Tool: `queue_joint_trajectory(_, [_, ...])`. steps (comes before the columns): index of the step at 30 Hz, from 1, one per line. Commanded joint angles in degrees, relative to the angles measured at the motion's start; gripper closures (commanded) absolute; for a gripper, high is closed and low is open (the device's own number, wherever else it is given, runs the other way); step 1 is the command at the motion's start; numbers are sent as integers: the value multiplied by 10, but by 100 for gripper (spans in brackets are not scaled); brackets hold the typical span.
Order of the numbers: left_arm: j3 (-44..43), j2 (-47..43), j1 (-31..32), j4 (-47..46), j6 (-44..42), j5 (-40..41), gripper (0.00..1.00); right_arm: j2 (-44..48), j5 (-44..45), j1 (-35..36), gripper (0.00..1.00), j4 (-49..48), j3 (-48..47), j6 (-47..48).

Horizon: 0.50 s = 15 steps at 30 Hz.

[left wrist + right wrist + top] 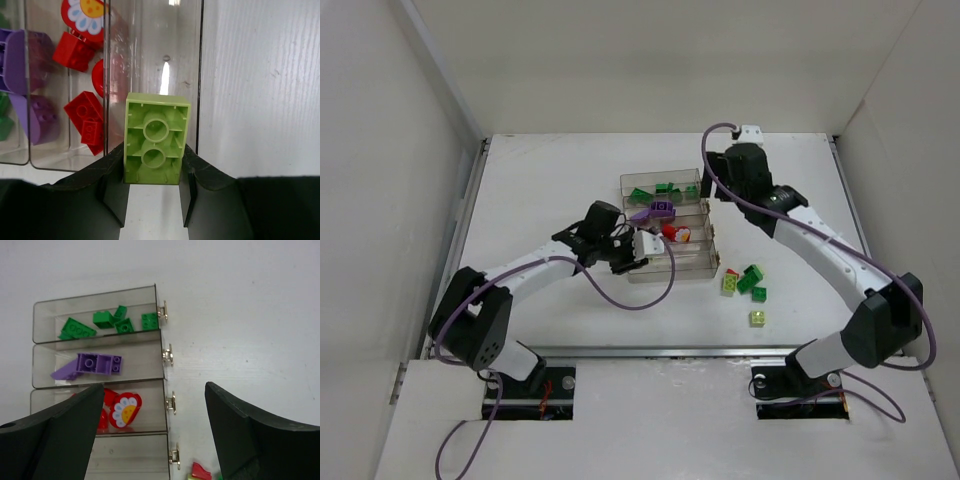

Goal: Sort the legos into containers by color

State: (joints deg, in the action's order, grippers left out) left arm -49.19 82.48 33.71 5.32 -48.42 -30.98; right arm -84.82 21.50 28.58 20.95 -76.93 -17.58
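The white counter (540, 180) lies open left of and beyond the clear smoky four-row plastic tray (95, 296). Loose lime, green and red bricks (748, 285) sit near its right side. Rows from the far end hold dark green bricks (115, 320), purple bricks (95, 363) and red pieces (125, 410). The left gripper (154, 172) clamps a lime-green rectangular plastic brick (156, 145) at the nearest row. The right gripper (154, 395) stands wide above the tray.

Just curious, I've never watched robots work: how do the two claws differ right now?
The left gripper is closed on a lime brick, pinching its sides; the right gripper stands wide open with nothing between its fingers. The left gripper is at the empty row of the tray, beside the red pieces; the right gripper looks down from the tray's far right corner. Both have two dark fingers.
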Motion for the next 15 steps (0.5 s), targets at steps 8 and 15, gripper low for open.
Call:
queue_joint_trajectory(8, [-35, 35, 9, 4, -69, -5, 22, 103, 51, -1, 1, 31, 81, -41])
queue_joint_trajectory(15, [-100, 30, 14, -11, -18, 16, 16, 140, 70, -56, 0, 95, 111, -122])
